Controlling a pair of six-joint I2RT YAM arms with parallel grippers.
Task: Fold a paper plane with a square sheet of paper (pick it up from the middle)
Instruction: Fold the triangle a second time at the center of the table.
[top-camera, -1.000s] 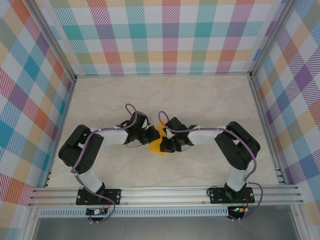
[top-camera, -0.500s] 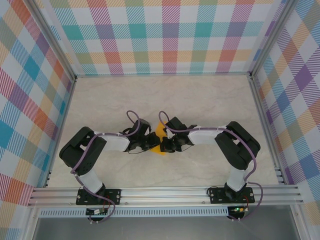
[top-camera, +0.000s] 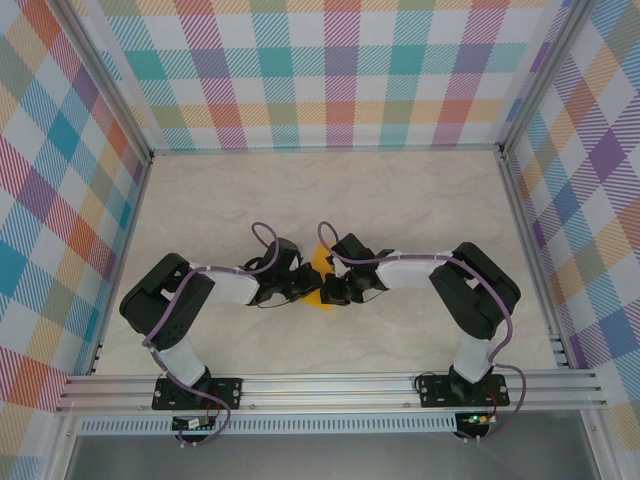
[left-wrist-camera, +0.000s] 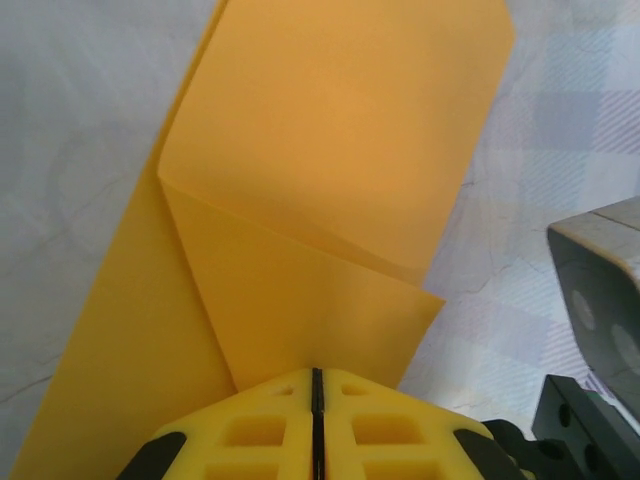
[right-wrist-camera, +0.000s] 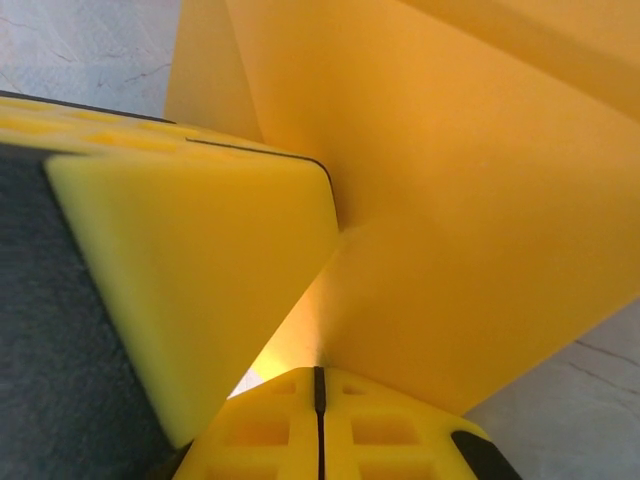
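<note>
The orange-yellow sheet of paper (top-camera: 321, 263), partly folded with flaps and creases, lies at the table's middle between both grippers. In the left wrist view the paper (left-wrist-camera: 340, 150) lies spread in front of my left gripper (left-wrist-camera: 316, 373). That gripper is shut, its yellow foam tips touching the lower flap. My right gripper (right-wrist-camera: 320, 371) is shut where a raised fold of the paper (right-wrist-camera: 480, 200) meets its tips. A foam finger of the left gripper (right-wrist-camera: 200, 280) stands close on its left. From above, the left gripper (top-camera: 307, 290) and right gripper (top-camera: 329, 290) almost touch.
The pale marble-patterned table (top-camera: 330, 190) is walled by checked panels with metal rails on three sides. The right arm's grey wrist (left-wrist-camera: 600, 290) is close at the left wrist view's right edge.
The left gripper moved slightly back and down onto the paper a second ago, then held still. The right gripper has stayed in place.
</note>
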